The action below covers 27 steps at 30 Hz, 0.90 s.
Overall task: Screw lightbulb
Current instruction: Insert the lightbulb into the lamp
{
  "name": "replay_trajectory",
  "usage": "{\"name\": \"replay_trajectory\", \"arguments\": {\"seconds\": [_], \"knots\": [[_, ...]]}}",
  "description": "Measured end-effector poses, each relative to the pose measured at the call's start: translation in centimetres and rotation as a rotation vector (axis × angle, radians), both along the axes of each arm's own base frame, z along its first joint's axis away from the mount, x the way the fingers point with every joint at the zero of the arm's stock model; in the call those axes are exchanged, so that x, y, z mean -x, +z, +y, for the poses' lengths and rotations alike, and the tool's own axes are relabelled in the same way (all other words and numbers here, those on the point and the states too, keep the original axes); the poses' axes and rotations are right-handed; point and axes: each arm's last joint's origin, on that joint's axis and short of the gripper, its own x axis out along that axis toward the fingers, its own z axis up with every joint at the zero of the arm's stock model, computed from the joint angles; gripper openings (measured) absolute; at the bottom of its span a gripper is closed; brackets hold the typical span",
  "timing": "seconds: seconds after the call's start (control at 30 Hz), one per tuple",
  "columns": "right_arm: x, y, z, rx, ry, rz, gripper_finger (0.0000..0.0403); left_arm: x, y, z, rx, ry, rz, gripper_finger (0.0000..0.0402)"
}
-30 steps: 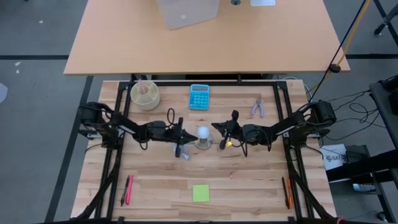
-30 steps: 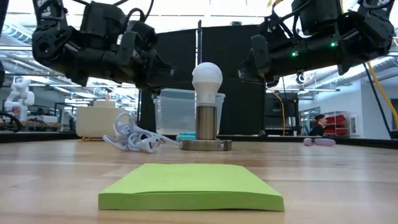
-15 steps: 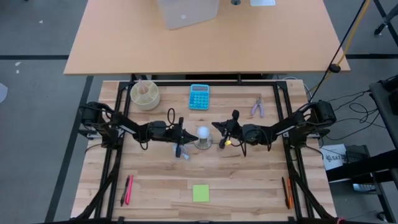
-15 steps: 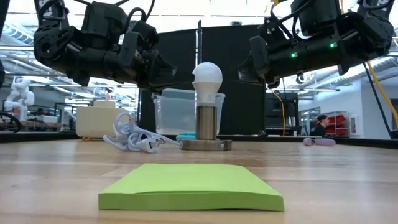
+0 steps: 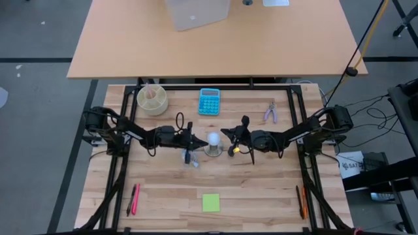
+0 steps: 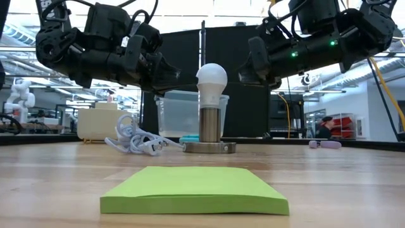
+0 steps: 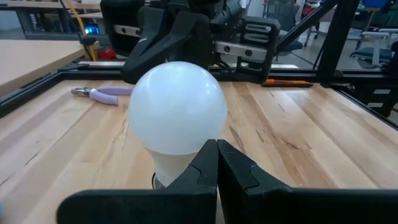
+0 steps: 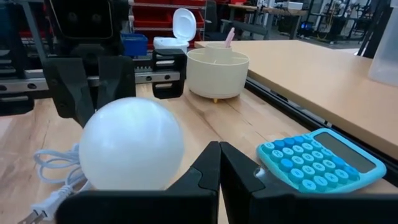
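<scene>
The white lightbulb (image 5: pixel 213 138) stands upright with its base in a round metal socket (image 6: pixel 209 147) at the table's middle. It also shows in the low view (image 6: pixel 211 78). My left gripper (image 5: pixel 199 140) is shut, level and just left of the bulb's globe (image 7: pixel 177 109). My right gripper (image 5: pixel 224 132) is shut, level and just right of the globe (image 8: pixel 132 144). A small gap shows between my right gripper and the bulb in the high view.
A blue calculator (image 5: pixel 209 101), a cream bowl (image 5: pixel 151 99) and purple pliers (image 5: pixel 270 112) lie at the far side. A white cord (image 6: pixel 136 142) lies left of the socket. A green sticky pad (image 5: pixel 210 202) and pens (image 5: pixel 134 199) lie near the front edge.
My right gripper has gone a little toward the table's left edge, closer to the bulb. The bulb has stayed upright in the socket.
</scene>
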Motion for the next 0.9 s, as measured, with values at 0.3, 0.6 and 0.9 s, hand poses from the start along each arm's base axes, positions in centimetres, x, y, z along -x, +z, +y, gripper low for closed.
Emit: {"name": "replay_trajectory", "arguments": {"seconds": [0.3, 0.6, 0.9], "knots": [[0.0, -0.4, 0.1, -0.001, 0.029, 0.039, 0.0000, 0.1, -0.3, 0.6, 0.019, 0.024, 0.027, 0.0000], [0.0, -0.4, 0.3, 0.009, 0.060, 0.049, 0.0000, 0.1, -0.3, 0.9, 0.020, 0.037, 0.027, 0.0000], [0.0, -0.4, 0.3, 0.010, 0.059, 0.052, 0.0000, 0.2, -0.6, 1.5, 0.024, 0.060, 0.061, 0.0000]]}}
